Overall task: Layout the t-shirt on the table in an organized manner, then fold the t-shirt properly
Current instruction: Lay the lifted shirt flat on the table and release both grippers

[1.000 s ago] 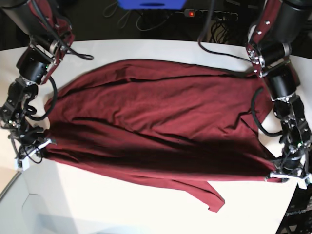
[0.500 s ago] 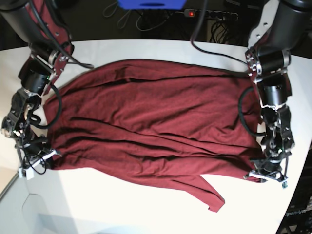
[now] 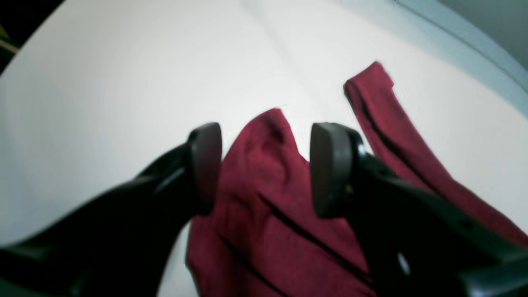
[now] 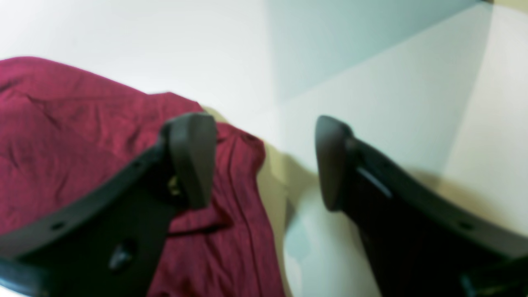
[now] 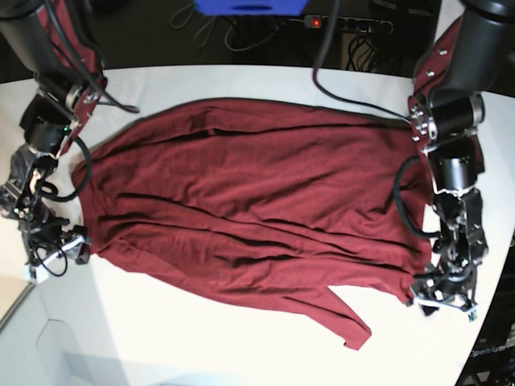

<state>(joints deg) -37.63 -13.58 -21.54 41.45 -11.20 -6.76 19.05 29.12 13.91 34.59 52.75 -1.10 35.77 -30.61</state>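
Here the right gripper [image 5: 58, 256] sits at the base view's left edge, jaws parted and gripping nothing, just off the t-shirt's [image 5: 249, 209] corner – the maroon cloth lies spread across the white worktop [image 5: 201, 346], wrinkled, one sleeve trailing toward the near edge. At the far right the left gripper [image 5: 441, 299] stands released too, a cloth corner lying between its jaws

The room was bright, and the white table [image 5: 241, 346] glared almost to blank. Both wrist views were soft and smeared, bowed at the edges. A pale bluish shadow crossed the table in the right wrist view, and the t-shirt [image 5: 249, 209] showed dark shadowed folds.
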